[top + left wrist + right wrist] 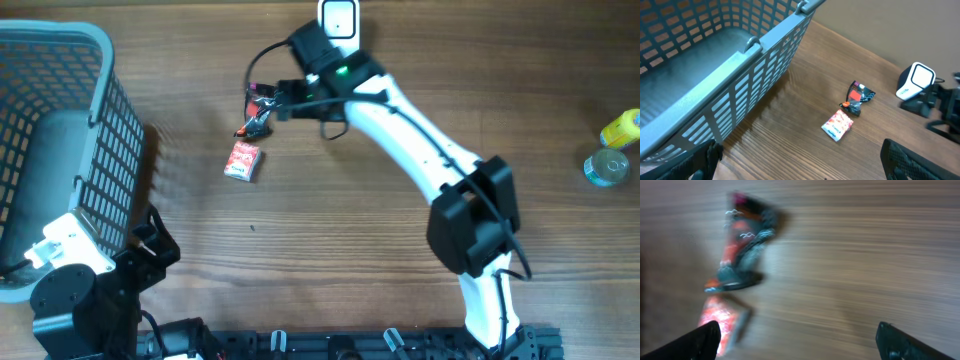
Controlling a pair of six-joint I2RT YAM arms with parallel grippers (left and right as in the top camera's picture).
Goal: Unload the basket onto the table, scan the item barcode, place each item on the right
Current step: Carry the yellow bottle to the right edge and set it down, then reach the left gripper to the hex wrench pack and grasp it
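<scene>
Closest to us are the right pincer's (800, 345) two fingertips (702, 341), set far apart at the bottom corners of the blurred wrist view with nothing between them: it is wide open and empty. The dark packet (742, 245) lies on the tabletop (855, 270) ahead of it and off to one side, untouched. The red packet (720, 322) lies just beside one fingertip. From above, that pincer hovers just to the right of the dark packet, and the scanner (340, 18) stands near, beyond its wrist.

We judge the task barely begun. No packet is gripped or lifted and none faces the scanner, so picking up, turning the barcode to the scanner and scanning are all left to do. Which packet is meant we cannot tell; the dark one seems likelier.

The left pincer (805, 167) is also wide open and empty, with the basket (740, 75) just beside it. We see nothing in the basket.
</scene>
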